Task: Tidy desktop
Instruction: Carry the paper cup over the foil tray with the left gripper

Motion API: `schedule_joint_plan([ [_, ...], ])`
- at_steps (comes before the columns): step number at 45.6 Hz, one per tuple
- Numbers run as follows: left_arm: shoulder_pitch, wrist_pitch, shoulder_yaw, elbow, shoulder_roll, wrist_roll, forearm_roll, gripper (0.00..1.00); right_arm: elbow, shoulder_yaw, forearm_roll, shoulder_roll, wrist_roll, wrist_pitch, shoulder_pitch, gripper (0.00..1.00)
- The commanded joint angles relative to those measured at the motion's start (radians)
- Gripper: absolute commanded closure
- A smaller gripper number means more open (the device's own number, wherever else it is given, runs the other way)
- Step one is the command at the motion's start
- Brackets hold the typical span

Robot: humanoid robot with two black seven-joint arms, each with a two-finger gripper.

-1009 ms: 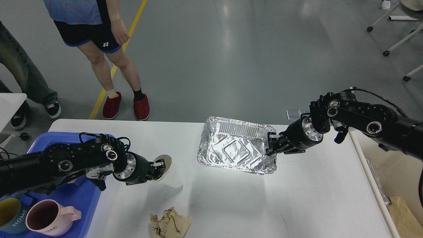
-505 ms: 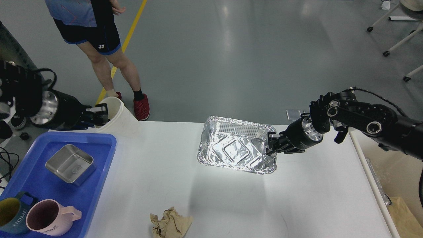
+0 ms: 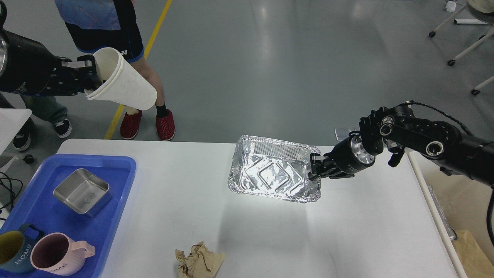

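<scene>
White paper cup [image 3: 123,83] hangs clamped by its rim in our left pincer [image 3: 88,73], high off the bench [image 3: 270,239], while our right pincer [image 3: 313,170] grips the foil tray's [image 3: 274,173] right rim. We judge we are mid-clearing; next each wants carrying off, then the crumpled paper [image 3: 198,260].

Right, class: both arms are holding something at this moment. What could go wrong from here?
1. The left gripper pinches only the rim of the tilted white paper cup, held high beyond the white rectangular desktop; if it slipped, it would likely fall to the floor.
2. The right gripper grips one thin edge of the crinkled silver foil tray; the foil may bend or tear when lifted.
</scene>
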Motion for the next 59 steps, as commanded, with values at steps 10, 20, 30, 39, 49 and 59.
schedule_joint_plan([
  [10,0.125,0.126,0.000,0.141,-0.363,0.000,0.000,1.00,0.027,0.000,-0.002,-0.004,0.000,0.000,0.003,1.00],
  [20,0.189,0.144,-0.050,0.341,-0.665,0.000,-0.005,1.00,0.036,0.000,-0.002,-0.007,0.000,-0.003,0.005,1.00],
  [30,0.212,0.143,-0.063,0.497,-0.888,0.000,-0.007,1.00,0.042,0.000,-0.008,0.001,0.000,-0.011,0.005,1.00],
  [39,0.252,0.144,-0.058,0.605,-1.071,0.003,-0.005,1.00,0.042,0.000,-0.011,0.004,0.000,-0.012,0.003,1.00],
  [49,0.264,0.157,-0.052,0.655,-1.146,0.005,-0.005,1.00,0.042,0.000,-0.011,0.002,0.000,-0.015,-0.003,1.00],
  [59,0.280,0.160,-0.050,0.661,-1.147,0.015,-0.005,0.99,0.044,0.000,-0.011,0.004,0.000,-0.018,-0.004,1.00],
])
